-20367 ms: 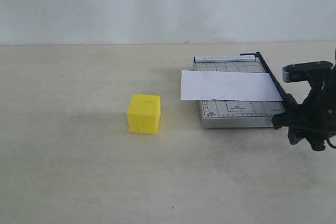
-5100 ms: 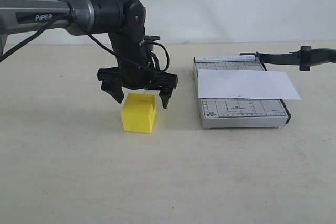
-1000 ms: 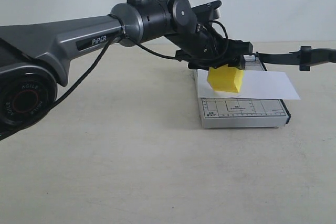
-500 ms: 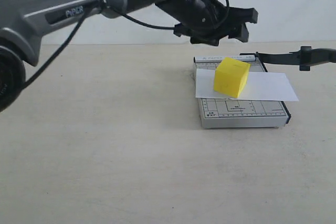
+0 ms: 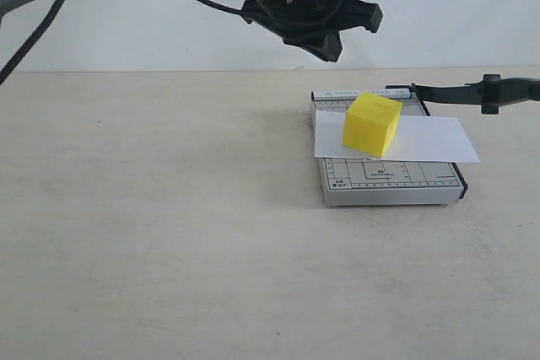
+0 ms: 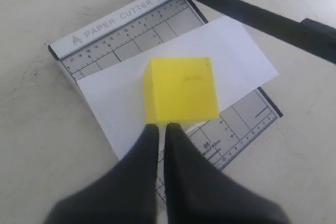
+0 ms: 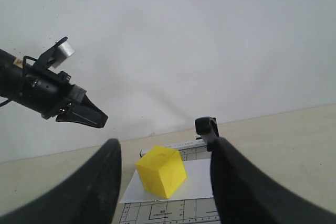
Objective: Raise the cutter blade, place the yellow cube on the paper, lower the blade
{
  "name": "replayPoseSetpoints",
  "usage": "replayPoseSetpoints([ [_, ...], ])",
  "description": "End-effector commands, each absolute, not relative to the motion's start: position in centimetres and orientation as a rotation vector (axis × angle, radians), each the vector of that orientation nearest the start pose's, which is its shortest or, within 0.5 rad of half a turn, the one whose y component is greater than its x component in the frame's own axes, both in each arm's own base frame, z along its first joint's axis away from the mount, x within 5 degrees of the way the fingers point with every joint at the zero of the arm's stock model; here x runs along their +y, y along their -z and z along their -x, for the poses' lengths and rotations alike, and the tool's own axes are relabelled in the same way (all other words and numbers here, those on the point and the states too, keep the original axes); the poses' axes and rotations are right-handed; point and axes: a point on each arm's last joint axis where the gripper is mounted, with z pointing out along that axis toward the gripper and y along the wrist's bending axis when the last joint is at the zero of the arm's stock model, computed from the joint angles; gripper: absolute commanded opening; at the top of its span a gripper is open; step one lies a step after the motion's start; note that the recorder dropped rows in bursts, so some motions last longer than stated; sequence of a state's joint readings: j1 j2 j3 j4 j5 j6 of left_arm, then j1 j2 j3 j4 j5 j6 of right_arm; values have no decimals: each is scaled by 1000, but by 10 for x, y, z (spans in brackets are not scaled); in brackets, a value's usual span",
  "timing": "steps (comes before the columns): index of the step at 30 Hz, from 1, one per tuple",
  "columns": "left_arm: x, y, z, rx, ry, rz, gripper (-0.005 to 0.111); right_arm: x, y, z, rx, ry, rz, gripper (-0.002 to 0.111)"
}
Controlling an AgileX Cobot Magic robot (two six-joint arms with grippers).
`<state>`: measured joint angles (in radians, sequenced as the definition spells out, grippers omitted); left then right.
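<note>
A plain white wall [image 5: 464,6] backs a beige table [image 5: 169,233]. Toward the table's far right sits a grey gridded trimmer base [image 5: 388,183], with the paper [image 5: 430,139] lying across it. The yellow cube [image 5: 371,124] rests on the paper, on the half away from the cutting edge. Nothing is touching it.

The cutter blade [image 5: 456,92] is lifted off the base, hinged at the base's far corner and reaching out past the table's right edge.

The left gripper [image 6: 161,128] hangs in the air above the cube, its fingers pressed together and empty. The right gripper [image 7: 165,142] has its fingers spread wide with nothing between the tips. The blade's black arm shows just beside one finger — whether they touch, I cannot tell.
</note>
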<state>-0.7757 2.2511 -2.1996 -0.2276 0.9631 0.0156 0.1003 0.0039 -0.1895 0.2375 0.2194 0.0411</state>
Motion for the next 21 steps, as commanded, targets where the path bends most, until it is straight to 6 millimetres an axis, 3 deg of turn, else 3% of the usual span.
replayPoseSetpoints([
  [1, -363, -292, -348, 2397, 558, -964, 4, 9, -256, -43, 1512, -331, -85, 50],
  [15, -343, -344, -320, 2398, 584, -1009, 4, 9, -256, -43, 1512, -331, -85, 50],
  [21, -340, -362, -303, 2434, 731, -1017, 4, 9, -256, -43, 1512, -331, -85, 50],
])
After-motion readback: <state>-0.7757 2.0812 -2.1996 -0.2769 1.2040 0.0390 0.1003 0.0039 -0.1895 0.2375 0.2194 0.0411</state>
